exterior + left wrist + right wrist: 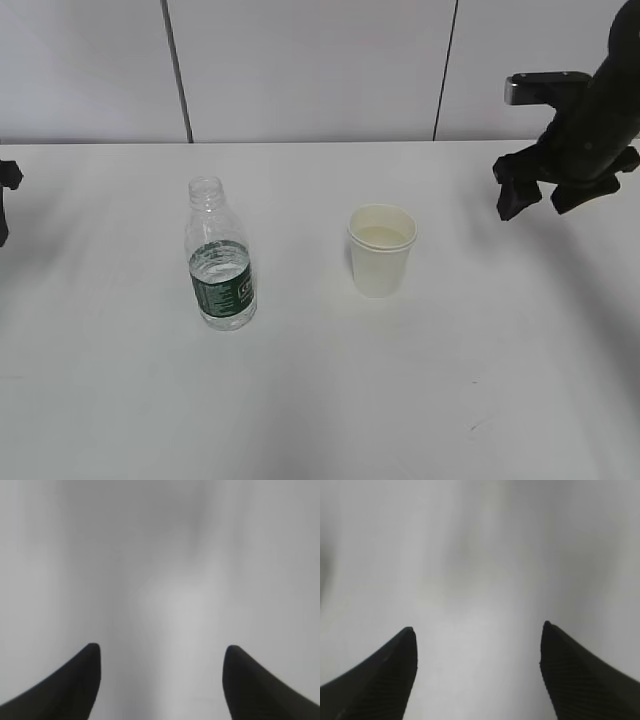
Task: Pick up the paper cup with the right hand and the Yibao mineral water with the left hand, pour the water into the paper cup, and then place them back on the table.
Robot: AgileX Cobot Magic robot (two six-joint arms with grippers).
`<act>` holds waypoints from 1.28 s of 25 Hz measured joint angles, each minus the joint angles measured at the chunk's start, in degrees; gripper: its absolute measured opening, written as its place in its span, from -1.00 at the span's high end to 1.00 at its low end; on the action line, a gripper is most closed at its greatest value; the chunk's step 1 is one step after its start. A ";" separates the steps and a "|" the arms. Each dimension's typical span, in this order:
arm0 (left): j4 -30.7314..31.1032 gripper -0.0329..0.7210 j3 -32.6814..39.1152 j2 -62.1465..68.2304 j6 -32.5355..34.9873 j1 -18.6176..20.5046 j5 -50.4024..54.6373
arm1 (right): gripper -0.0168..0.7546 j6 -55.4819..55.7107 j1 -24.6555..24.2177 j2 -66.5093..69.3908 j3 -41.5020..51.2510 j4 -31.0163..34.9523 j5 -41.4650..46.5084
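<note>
The Yibao mineral water [219,258], a clear capless bottle with a dark green label, stands upright on the white table [320,400], left of centre. The cream paper cup [381,250] stands upright to its right, with liquid inside. My right gripper [545,196] hangs open and empty above the table at the far right, well away from the cup. Only a sliver of my left gripper [5,205] shows at the left edge. In the wrist views both the left gripper [160,652] and the right gripper [477,632] have their jaws spread wide over blurred white surface.
A grey-white panelled wall [320,70] with two dark seams runs behind the table's far edge.
</note>
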 joint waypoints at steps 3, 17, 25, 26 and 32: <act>-0.37 -0.31 -2.59 0.00 0.00 0.00 7.23 | -0.58 -0.04 0.00 0.00 -4.30 -2.35 7.07; -7.21 -0.30 -3.63 -3.49 2.33 -0.06 10.14 | -0.58 -0.26 0.00 0.00 -9.90 -4.31 22.25; -3.59 -0.30 -2.40 -12.48 4.06 -0.06 10.47 | -0.58 -0.26 0.00 -4.20 -9.90 -2.59 22.37; -3.34 -0.30 -1.60 -14.09 4.06 -0.06 10.55 | -0.58 -0.26 0.00 -5.49 -9.90 -2.41 22.47; -2.78 -0.29 6.49 -24.97 4.08 -0.06 10.84 | -0.58 -0.26 0.00 -13.98 -7.58 -2.09 22.70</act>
